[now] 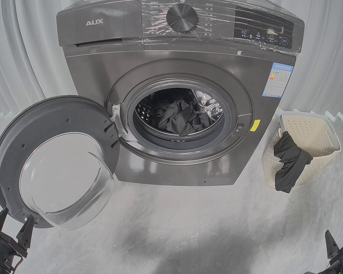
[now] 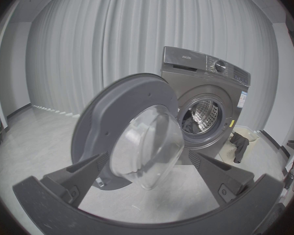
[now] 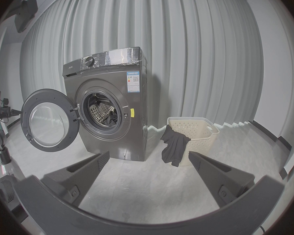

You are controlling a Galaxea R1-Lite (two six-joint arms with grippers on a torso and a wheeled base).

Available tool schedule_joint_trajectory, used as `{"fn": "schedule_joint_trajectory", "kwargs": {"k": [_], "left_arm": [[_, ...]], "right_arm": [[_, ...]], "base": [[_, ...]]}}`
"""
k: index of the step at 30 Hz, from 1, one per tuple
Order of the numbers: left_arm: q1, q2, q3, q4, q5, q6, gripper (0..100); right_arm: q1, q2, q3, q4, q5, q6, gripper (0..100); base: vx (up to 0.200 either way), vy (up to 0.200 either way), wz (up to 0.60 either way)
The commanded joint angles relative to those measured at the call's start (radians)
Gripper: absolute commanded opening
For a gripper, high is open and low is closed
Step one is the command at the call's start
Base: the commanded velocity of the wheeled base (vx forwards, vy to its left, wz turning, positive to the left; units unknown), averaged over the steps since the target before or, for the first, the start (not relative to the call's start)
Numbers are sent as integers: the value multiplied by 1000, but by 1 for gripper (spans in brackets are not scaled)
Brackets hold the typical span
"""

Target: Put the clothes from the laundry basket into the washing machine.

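A grey washing machine [image 1: 171, 58] stands ahead with its round door [image 1: 53, 160] swung wide to the left. Dark clothes [image 1: 181, 117] lie inside the drum. To the machine's right sits a cream laundry basket [image 1: 316, 134] with a dark garment [image 1: 289, 160] draped over its front rim. My left gripper [image 1: 13, 221] is low at the left, just below the door, open and holding nothing. My right gripper [image 1: 341, 233] is low at the right, open, well short of the basket [image 3: 199, 131]. The door [image 2: 127, 128] rises close ahead of the left gripper [image 2: 147, 170].
Pale marble-look floor [image 1: 186, 225] spreads between me and the machine. White pleated curtains [image 1: 19, 50] line the walls behind. The open door juts out over the floor on the left side.
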Motion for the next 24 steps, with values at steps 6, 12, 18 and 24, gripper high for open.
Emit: {"fn": "schedule_joint_trajectory", "kwargs": {"k": [6,12,18,24], "left_arm": [[217,-341,18,251,-56,64,100],[228,-358,18,266,-101,84,100],[226,-358,18,280,-315,145,100],[228,-358,18,323,-355,76,100]], "right_arm": [[3,-27,6,2,3,4,100],[3,-27,7,-1,2,4,100],[3,-27,7,-1,2,4,100],[3,-27,7,-1,2,4,100]], "base": [[0,0,0],[0,0,0],[0,0,0],[0,0,0]]}}
